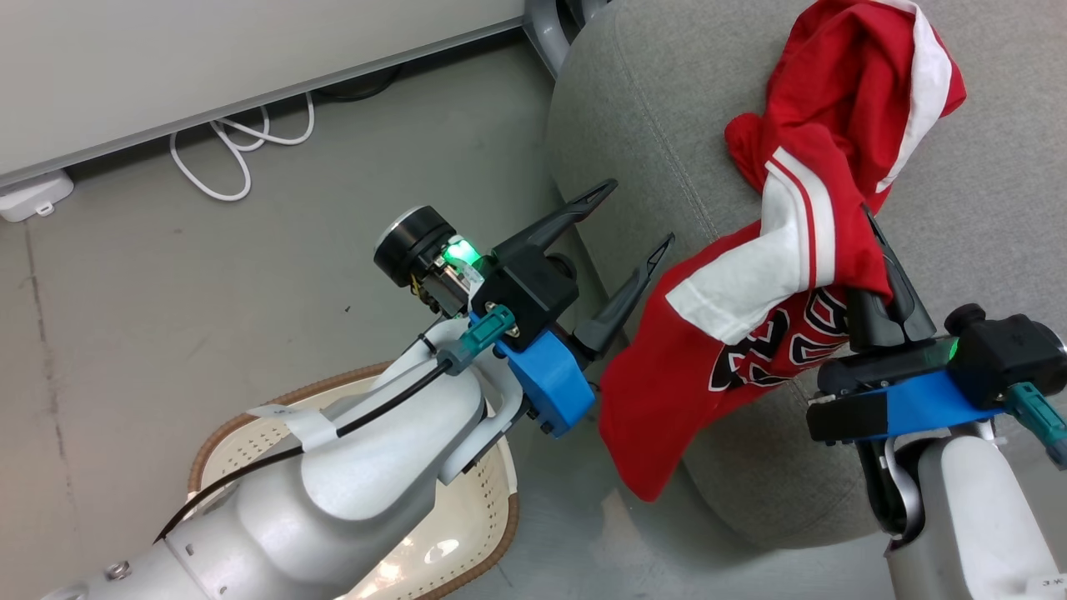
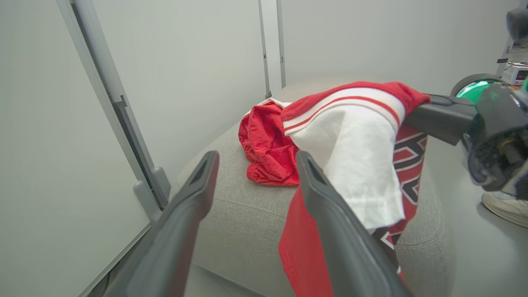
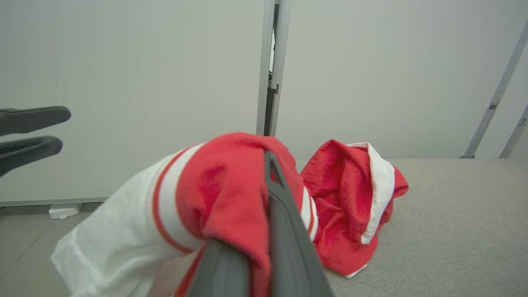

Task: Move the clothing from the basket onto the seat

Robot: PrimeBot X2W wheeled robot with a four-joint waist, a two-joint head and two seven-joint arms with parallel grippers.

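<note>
basket (image 1: 483, 508) (partly hidden), jersey (image 1: 667, 375) over seat (image 1: 650, 108)

Location: indoor test lab. Indicators: plain pale partition panels (image 3: 123, 62) in metal frames (image 3: 268, 82), bare grey floor (image 1: 250, 275), loose white cable (image 1: 221, 197), small instrument with red display (image 2: 519, 74) far right.

red garments 2: lettered jersey (image 1: 733, 350), plain red garment (image 1: 842, 100) with white stripe | basket (image 1: 200, 458) 1 | sofa (image 1: 633, 108) 1 | grippers 2: left gripper (image 1: 641, 212), right gripper (image 1: 879, 242) | white cable (image 1: 227, 198) 1 | white floor box (image 1: 33, 196) 1 | shoe (image 2: 505, 208) 1
</note>
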